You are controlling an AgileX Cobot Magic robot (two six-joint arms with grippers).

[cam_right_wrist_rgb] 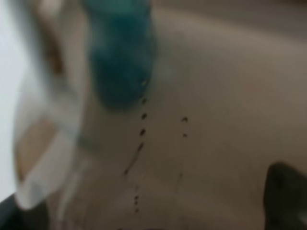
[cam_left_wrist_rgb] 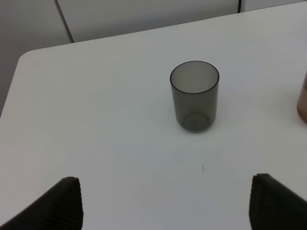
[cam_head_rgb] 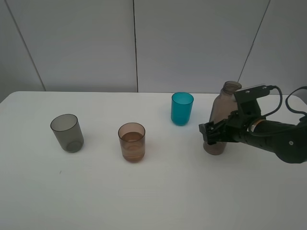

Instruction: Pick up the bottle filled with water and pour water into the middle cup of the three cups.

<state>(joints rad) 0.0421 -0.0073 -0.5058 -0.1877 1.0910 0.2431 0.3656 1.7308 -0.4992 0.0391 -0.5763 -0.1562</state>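
The smoky brown-grey bottle (cam_head_rgb: 222,101) stands upright on the table at the right. My right gripper (cam_head_rgb: 213,132) is open around its lower body. In the right wrist view the bottle (cam_right_wrist_rgb: 216,96) fills the frame, with a dark fingertip (cam_right_wrist_rgb: 288,196) beside it. The middle cup (cam_head_rgb: 132,142), brownish-peach, stands centre-left with liquid in its lower half; its edge shows in the left wrist view (cam_left_wrist_rgb: 302,100). The smoky grey cup (cam_head_rgb: 67,132) is at the left and the teal cup (cam_head_rgb: 182,109) is behind, near the bottle. My left gripper (cam_left_wrist_rgb: 165,206) is open and empty, short of the grey cup (cam_left_wrist_rgb: 194,96).
The white table (cam_head_rgb: 158,196) has a rounded far-left corner (cam_left_wrist_rgb: 29,55), with a grey panelled wall behind it. The teal cup stands close to the left of the bottle and shows blurred through it in the right wrist view (cam_right_wrist_rgb: 120,57).
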